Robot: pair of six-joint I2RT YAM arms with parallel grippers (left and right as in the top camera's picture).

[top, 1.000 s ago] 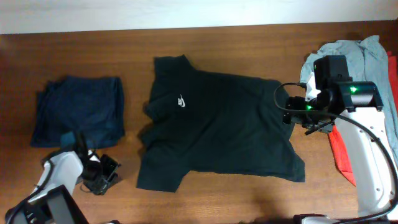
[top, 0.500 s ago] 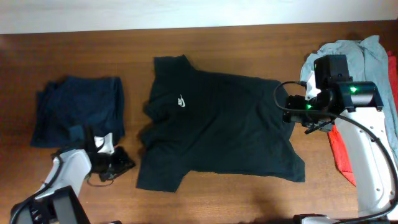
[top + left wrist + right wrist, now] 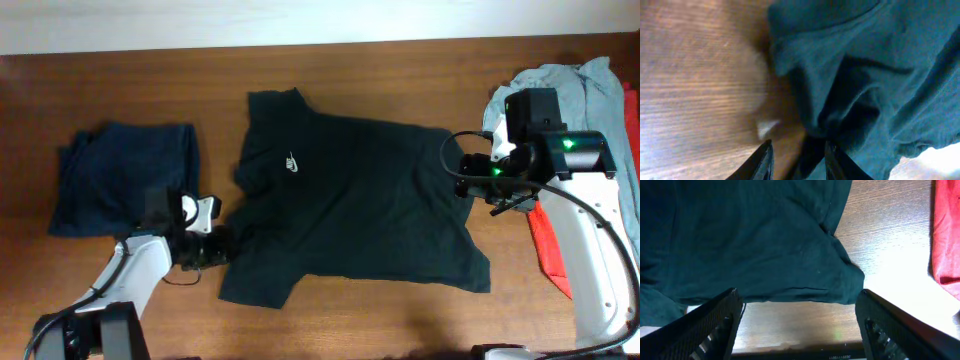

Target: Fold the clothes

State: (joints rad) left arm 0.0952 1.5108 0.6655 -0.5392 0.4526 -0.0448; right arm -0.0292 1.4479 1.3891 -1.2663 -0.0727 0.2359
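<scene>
2 grippers open: left gripper (image 3: 799, 152) at the T-shirt (image 3: 350, 200) sleeve could shove cloth aside, bunching it; right gripper (image 3: 797, 302) hovers.

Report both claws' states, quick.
Left claw: open, at the shirt edge, nothing clamped.
Right claw: open wide above the shirt, holding nothing.

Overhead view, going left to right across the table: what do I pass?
Dark navy garment → left claw → black T-shirt → grey shirt. The red shirt is left out because it overlaps the grey one's span.
</scene>
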